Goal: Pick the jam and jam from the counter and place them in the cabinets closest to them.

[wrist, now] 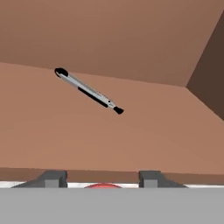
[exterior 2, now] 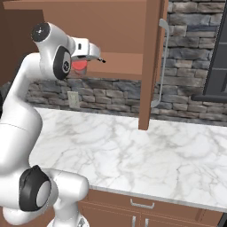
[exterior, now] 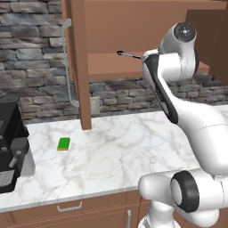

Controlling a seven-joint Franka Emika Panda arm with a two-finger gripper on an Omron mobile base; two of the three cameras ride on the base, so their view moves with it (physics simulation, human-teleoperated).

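Hand (exterior 2: 96, 55) raised in front of the open wall cabinet (exterior 2: 119, 26), close to its wooden shelf (exterior 2: 124, 66). Fingers drawn in on a jam jar (exterior 2: 79, 65); in the right base view the jar shows as a red, pinkish-bodied lump tucked under the hand, and in the hand view only a sliver of its red lid (wrist: 101, 186) peeks up between the two dark fingertips (wrist: 52, 178). Jar held low just in front of the near edge of the shelf; whether it touches the board cannot be told.

Farther back on the shelf lies a slim silver-and-black pen-like tool (wrist: 87, 90), flat, angled across the board, well apart from the hand.

Cabinet is reddish-brown wood, plain panels, door swung open with a long silver bar handle (exterior: 67, 62).

Below, a white marble desk (exterior: 124, 147) with grey veining. A small green sponge (exterior: 63, 143) sits toward its left, near a black coffee machine (exterior: 11, 142) at the left edge. Back wall is rough grey stone (exterior: 31, 26); drawers with short silver handles run under the desk.
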